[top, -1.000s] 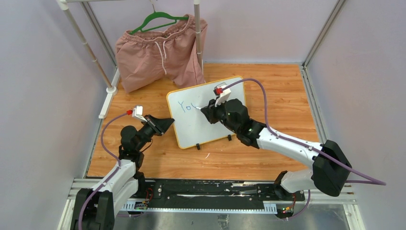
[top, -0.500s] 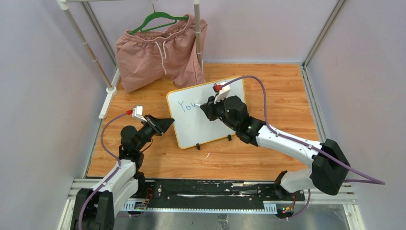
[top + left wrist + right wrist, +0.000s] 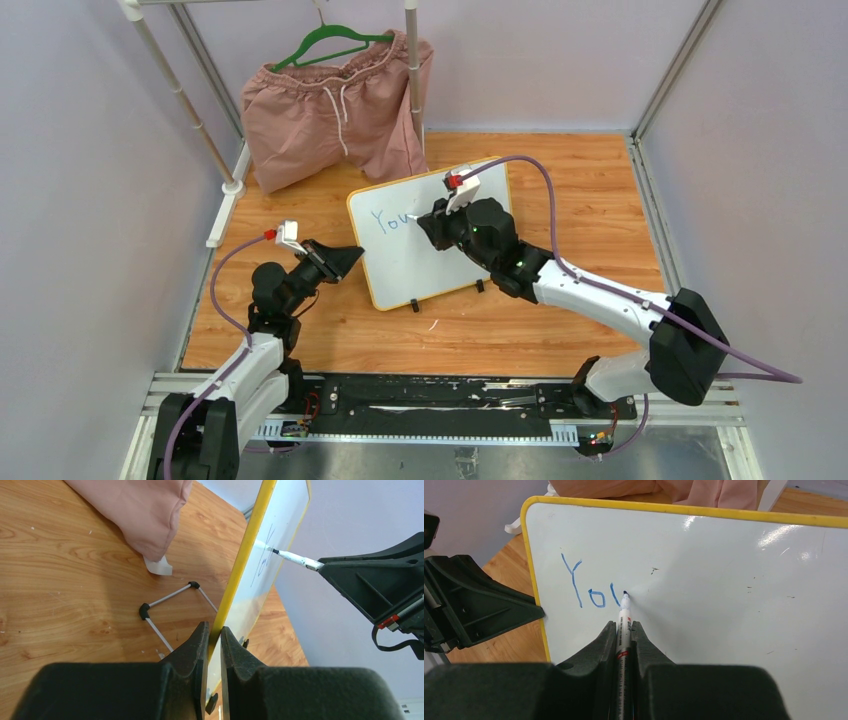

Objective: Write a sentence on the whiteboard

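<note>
Pinching the whiteboard [image 3: 425, 262] by its yellow left edge, the left gripper [image 3: 210, 630] is clamped tight on the frame. The board stands propped up around the middle of the table [image 3: 560, 330], just in front of the pink shorts [image 3: 335, 110]. Meanwhile the right gripper [image 3: 622, 626] is clenched around a marker [image 3: 624, 615] whose tip touches the board just right of the blue lettering [image 3: 589, 586], which reads "Yo" plus most of a "u", up in the board's top-left part.
</note>
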